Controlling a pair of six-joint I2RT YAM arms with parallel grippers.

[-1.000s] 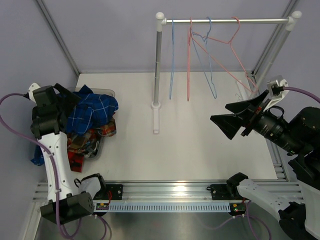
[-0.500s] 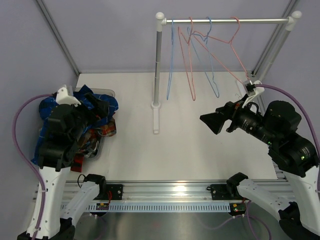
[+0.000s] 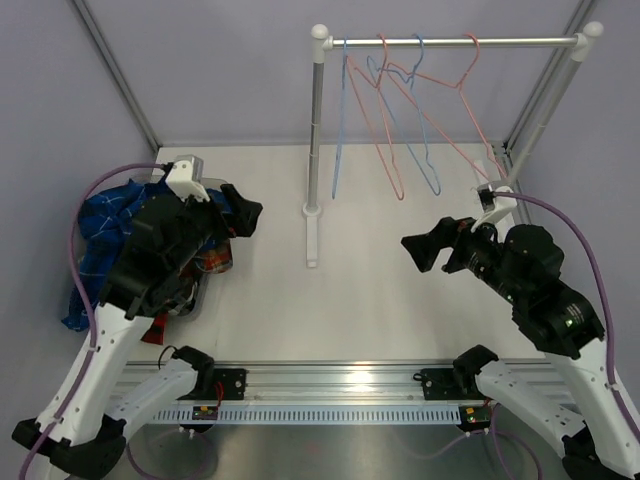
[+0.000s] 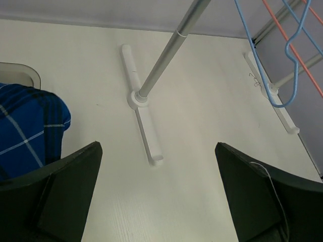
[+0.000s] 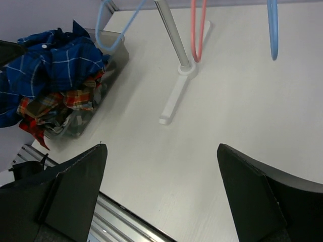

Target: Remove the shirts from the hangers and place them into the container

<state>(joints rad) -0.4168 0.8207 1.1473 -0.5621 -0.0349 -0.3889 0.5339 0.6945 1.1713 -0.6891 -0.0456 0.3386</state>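
- Right wrist view: the right gripper (image 5: pixel 161 151) stands wide open with nothing between its black fingers, hovering over a plain white table (image 5: pixel 242 126).
- At the left of the table, a shallow translucent smoky-grey plastic container (image 5: pixel 115 49) holds a heap of plaid shirts (image 5: pixel 55 65). A blue shirt with thin pale lines lies on top, brown-red-yellow tartan lies beneath it, and cloth spills over the rim.
- The container's long axis runs near to far, roughly parallel to the white foot (image 5: pixel 171 106) of a silver post.
- Loops of thin wire hangers (image 5: pixel 272 35), light blue and pink-red, dangle at the top edge.
- Left wrist view: the left gripper (image 4: pixel 156 148) is also spread fully and grips nothing. It points towards the far right of the table. Blue shirt cloth lies just beside its left finger.
- Top view: four hangers hook over a silver metal rail (image 3: pixel 450 42) at the far side, their long axes slanting down towards the table.
- The left arm reaches over the container. The right arm is at the right, well apart from it.
- Pale lilac walls enclose the table, and an aluminium track runs along the near edge.
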